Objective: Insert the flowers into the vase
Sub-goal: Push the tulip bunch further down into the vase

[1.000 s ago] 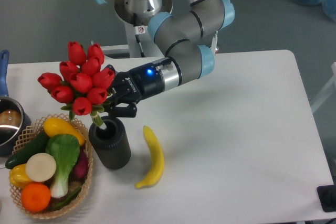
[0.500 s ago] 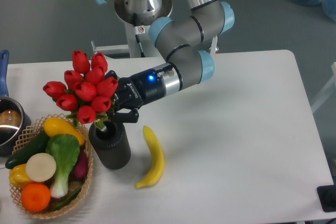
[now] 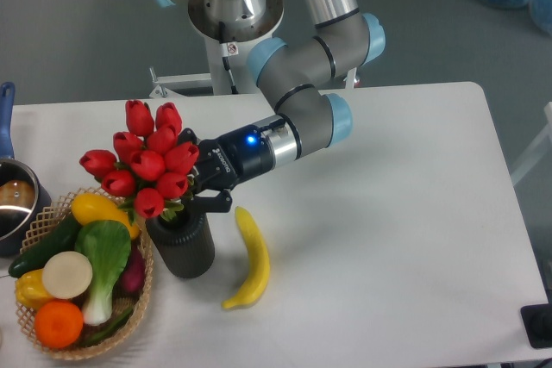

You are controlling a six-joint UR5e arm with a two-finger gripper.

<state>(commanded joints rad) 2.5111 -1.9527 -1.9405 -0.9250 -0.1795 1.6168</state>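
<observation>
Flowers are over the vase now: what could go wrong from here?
1. The flowers lean left while the hand grips them low; on release they might tip the vase toward the basket.
2. The banana lies close by; a nudged vase could knock it.

Arm is reached low to the left, wrist held near horizontal; gripper is clamped, blue light lit.

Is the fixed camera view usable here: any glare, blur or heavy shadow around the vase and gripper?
Fixed camera: even, soft lighting, and the white table is bright but not blown out; flowers, vase and banana are sharp and cast only faint shadows; the dark gripper loses finger detail against the vase mouth; a blue light glows on the wrist.
</observation>
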